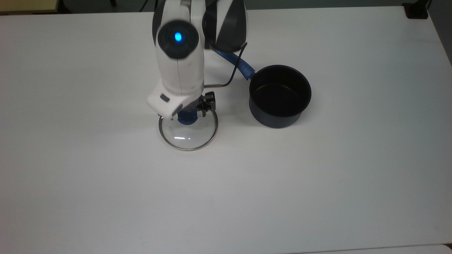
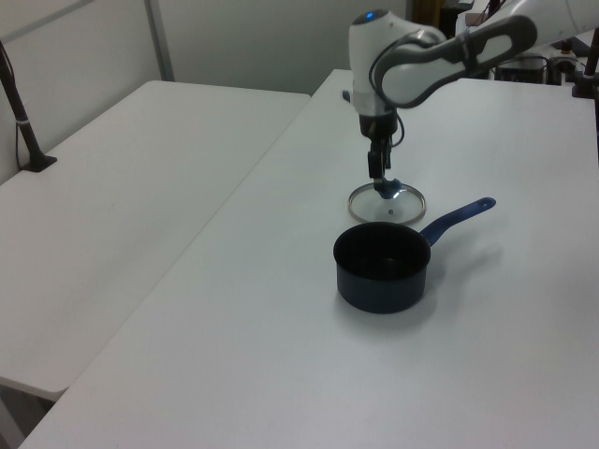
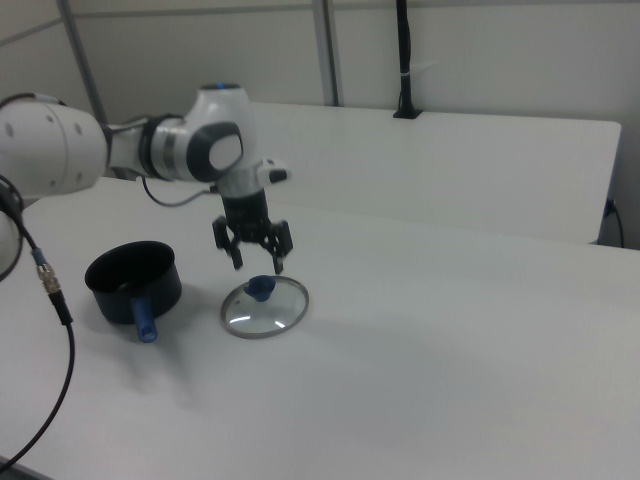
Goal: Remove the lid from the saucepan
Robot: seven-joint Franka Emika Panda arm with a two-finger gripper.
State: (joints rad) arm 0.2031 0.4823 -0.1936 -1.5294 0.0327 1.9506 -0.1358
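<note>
While the lid (image 3: 264, 306) lies flat on the table (image 3: 450, 350), the gripper (image 3: 256, 262) hangs spread and empty above its knob (image 3: 260, 289).

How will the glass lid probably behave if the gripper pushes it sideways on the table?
The lid lies flat on the smooth white table, so it would likely slide, not roll or tip. It looks like rigid glass in a thin metal rim, so probably stiff but breakable if knocked off. The open gripper hovers above its blue knob, the likeliest grasp point.
</note>
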